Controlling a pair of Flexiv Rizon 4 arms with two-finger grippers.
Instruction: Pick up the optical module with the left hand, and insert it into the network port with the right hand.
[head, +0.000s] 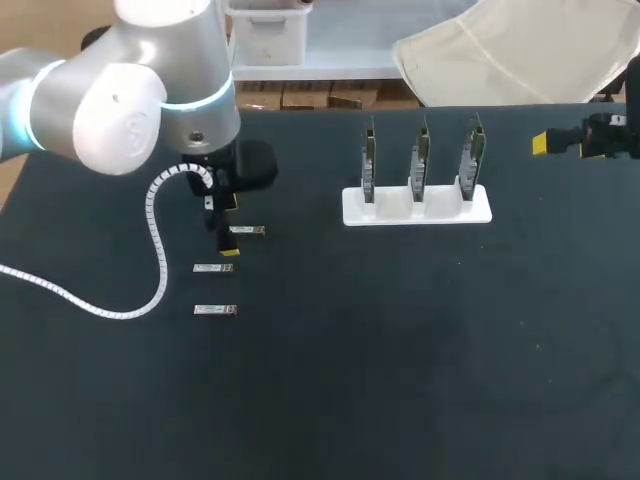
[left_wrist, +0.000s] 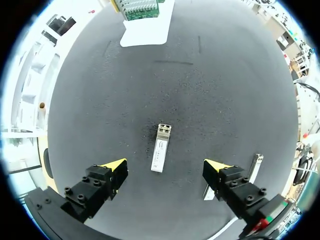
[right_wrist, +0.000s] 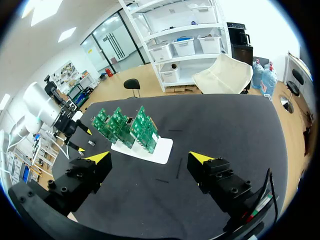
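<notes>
My left claw (left_wrist: 165, 166) hangs open astride the small silver rectangular optical module (left_wrist: 161, 155), which lies flat on the black counter (left_wrist: 210, 100). My right claw (right_wrist: 150, 157), open and empty, is well apart from the upright green port boards (right_wrist: 125, 127). Grasp, handover and insertion are outstanding.

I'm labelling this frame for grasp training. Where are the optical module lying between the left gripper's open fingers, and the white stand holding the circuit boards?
optical module (left_wrist: 160, 156): left wrist view, middle of its metal body.
white stand (head: 440, 212): head view, bare front face of its base.
</notes>
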